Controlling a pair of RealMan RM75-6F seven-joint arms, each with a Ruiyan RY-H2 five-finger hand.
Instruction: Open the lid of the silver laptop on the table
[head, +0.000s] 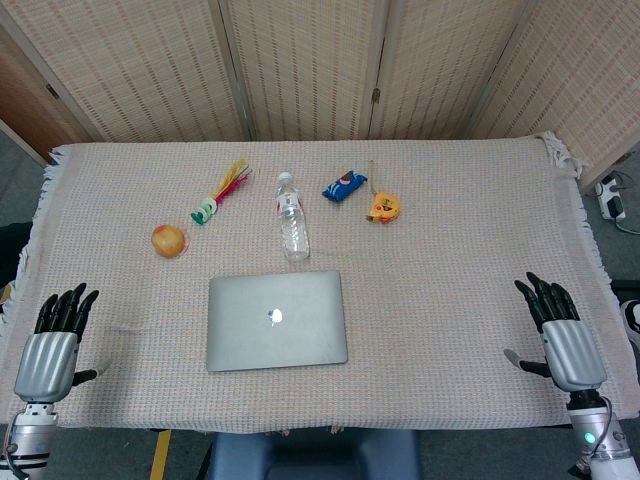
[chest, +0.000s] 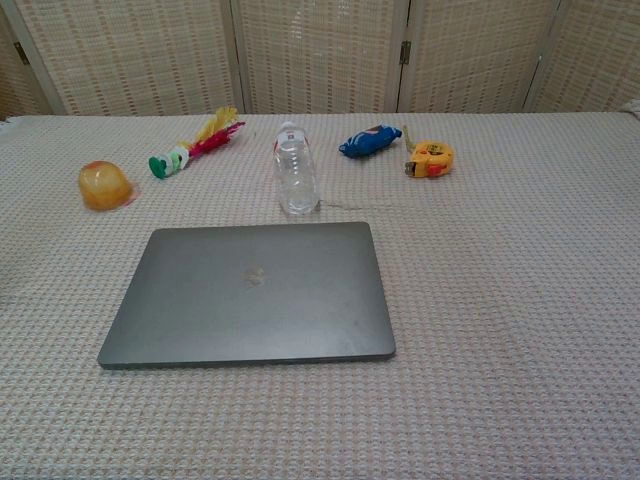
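Note:
The silver laptop (head: 276, 320) lies flat with its lid closed in the near middle of the table, logo facing up; the chest view shows the laptop (chest: 250, 291) filling the foreground. My left hand (head: 52, 337) hovers near the table's front left corner, fingers stretched out and apart, holding nothing. At the front right corner my right hand (head: 560, 326) hovers the same way, empty. Both hands are well away from the laptop and neither shows in the chest view.
Behind the laptop lies a clear water bottle (head: 292, 217). An orange jelly cup (head: 168, 241) and a colourful shuttlecock toy (head: 221, 191) sit to the left, a blue snack packet (head: 345, 186) and a yellow tape measure (head: 383, 207) to the right. Woven screens stand behind the cloth-covered table (head: 460, 260).

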